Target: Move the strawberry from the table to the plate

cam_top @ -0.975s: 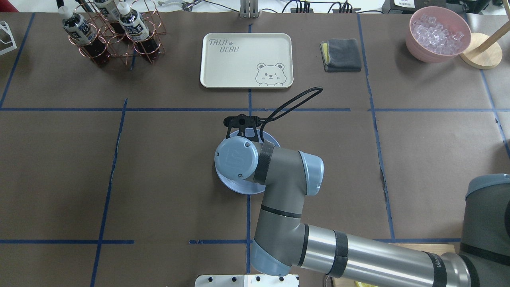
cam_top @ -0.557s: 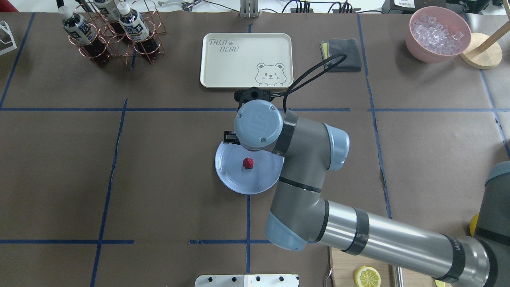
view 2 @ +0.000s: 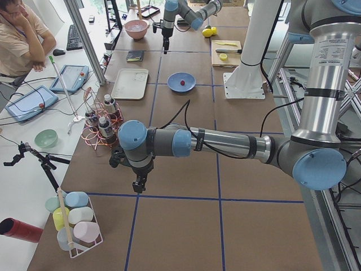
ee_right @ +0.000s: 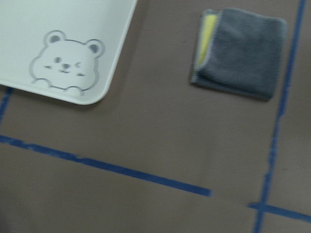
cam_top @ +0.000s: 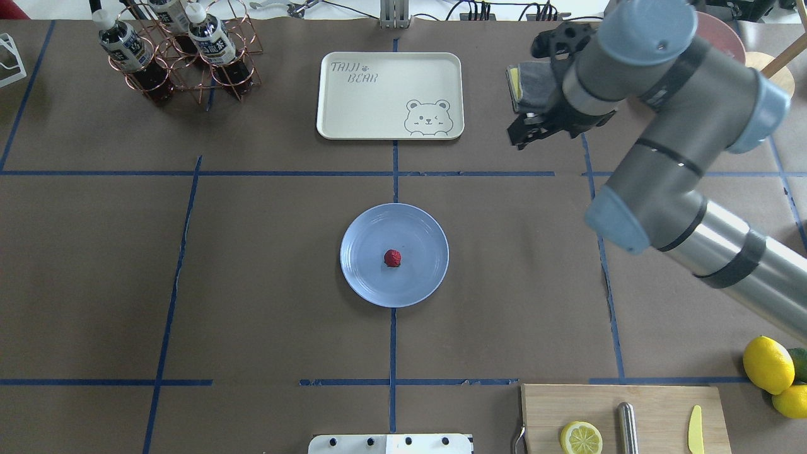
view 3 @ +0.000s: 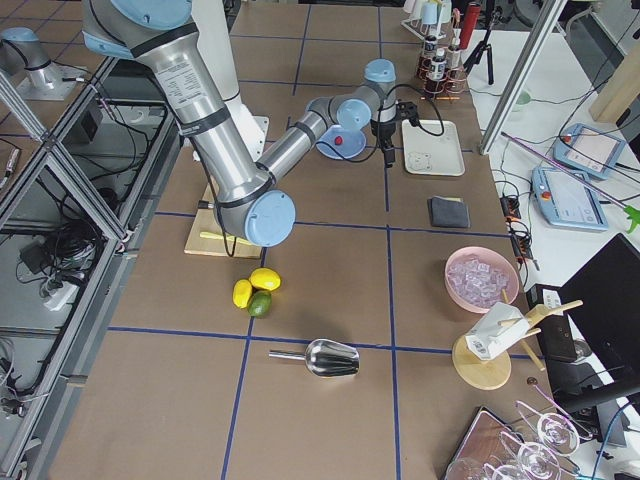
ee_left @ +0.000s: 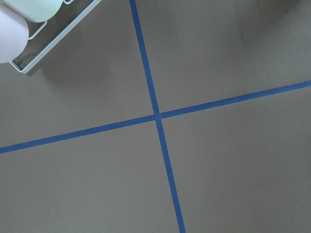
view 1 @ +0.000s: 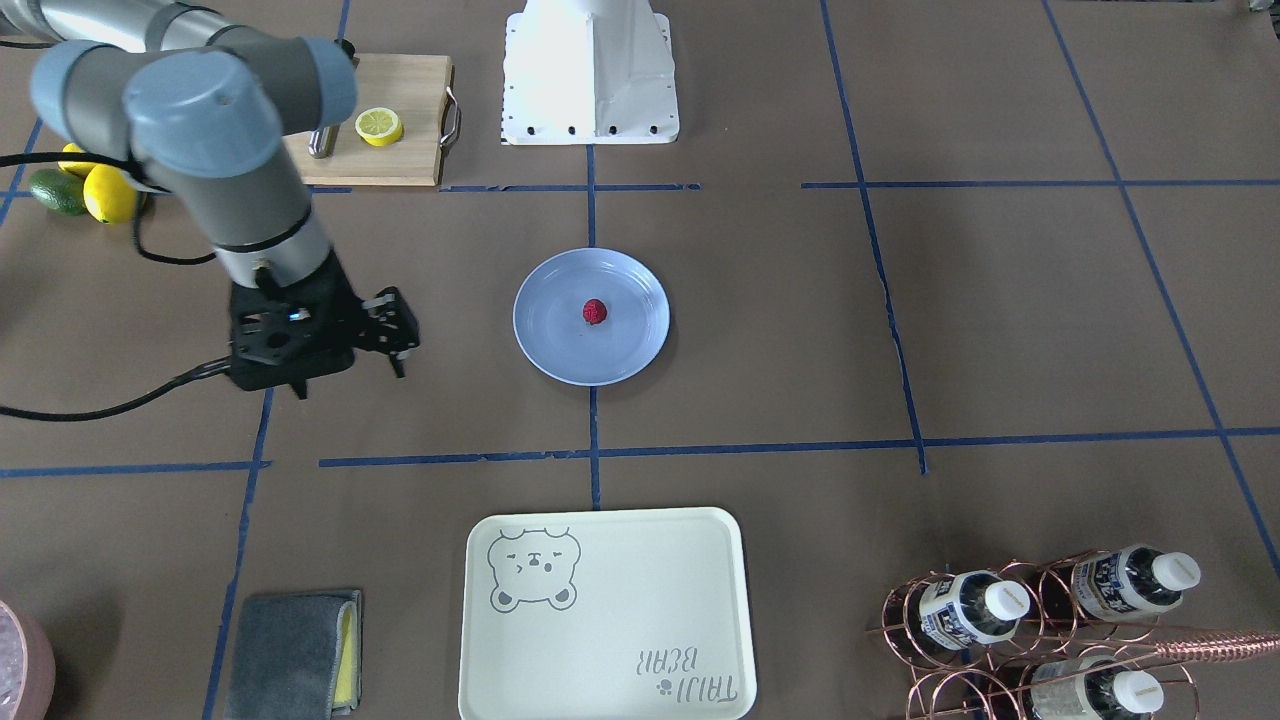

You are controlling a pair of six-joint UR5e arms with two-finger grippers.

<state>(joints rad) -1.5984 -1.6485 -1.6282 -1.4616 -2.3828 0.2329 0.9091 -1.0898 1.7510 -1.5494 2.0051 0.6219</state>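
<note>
The small dark-red strawberry [cam_top: 392, 258] [view 1: 594, 311] lies alone near the middle of the light-blue plate [cam_top: 365, 280] [view 1: 555, 345], which rests on the brown taped table [cam_top: 252, 252]. My right gripper [cam_top: 522, 135] [view 1: 398, 335] hangs well away from the plate, above the table by the grey cloth, open and with nothing between its fingers. Its wrist view shows only the tray corner and the cloth. My left gripper [view 2: 138, 183] shows only in the exterior left view, low over the table's far left end; I cannot tell whether it is open or shut.
A cream bear tray [cam_top: 391, 94] sits beyond the plate, a grey cloth [view 1: 295, 650] to its right. A copper bottle rack [cam_top: 183, 50] stands far left. A cutting board [cam_top: 656, 410] with a lemon half [cam_top: 580, 437] and lemons [cam_top: 766, 364] lie near right. A person [view 2: 22, 34] sits beside the table.
My right arm has risen off the plate and swung away to the far right, by the grey cloth. The strawberry it uncovered stays still on the plate.
</note>
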